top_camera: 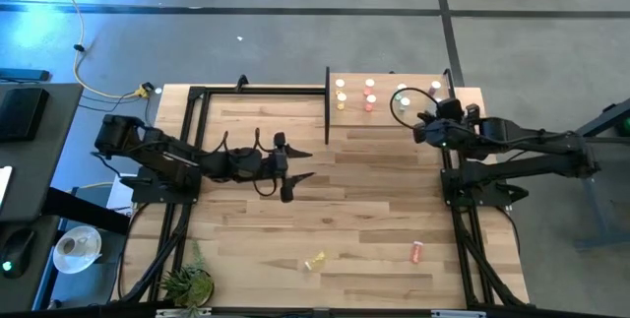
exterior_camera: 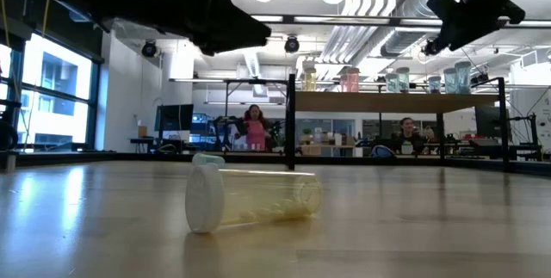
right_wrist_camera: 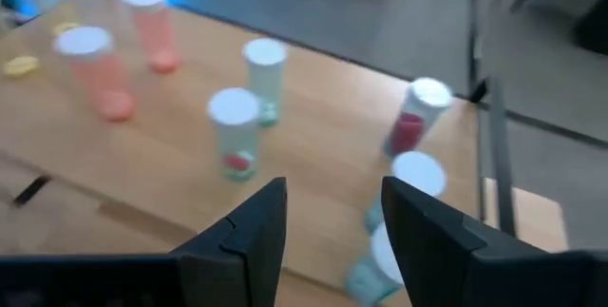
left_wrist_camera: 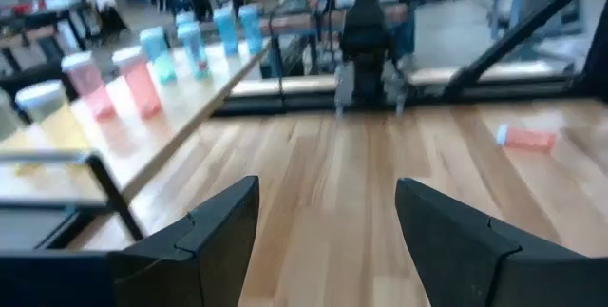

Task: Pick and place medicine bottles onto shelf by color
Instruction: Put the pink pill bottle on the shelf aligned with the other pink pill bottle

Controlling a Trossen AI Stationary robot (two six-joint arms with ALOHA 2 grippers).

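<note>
1. Most small white-capped medicine bottles (top_camera: 369,95) stand on the pale plywood shelf (top_camera: 463,95) at the table's far right corner.
2. A yellow bottle (top_camera: 315,260) and a pink bottle (top_camera: 416,251) lie near the table's near edge, unplaced.
3. Right gripper (right_wrist_camera: 332,217) hovers over the shelf, fingers apart, empty; left gripper (left_wrist_camera: 328,217) mid-table, fingers apart.

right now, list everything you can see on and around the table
shelf: one, pale plywood, far right corner of the table
bottles standing on the shelf: yellow pair, pink pair, teal and purplish ones under the right arm, exact count unclear
yellow bottle: one, lying on its side near the table's front edge
pink bottle: one, lying on its side, front right
table: one, striped wood
plant: one, green, front left corner
people: two, in the room behind
left tool: open, over the table's middle
right tool: empty, jaws apart, above the shelf's bottles
</note>
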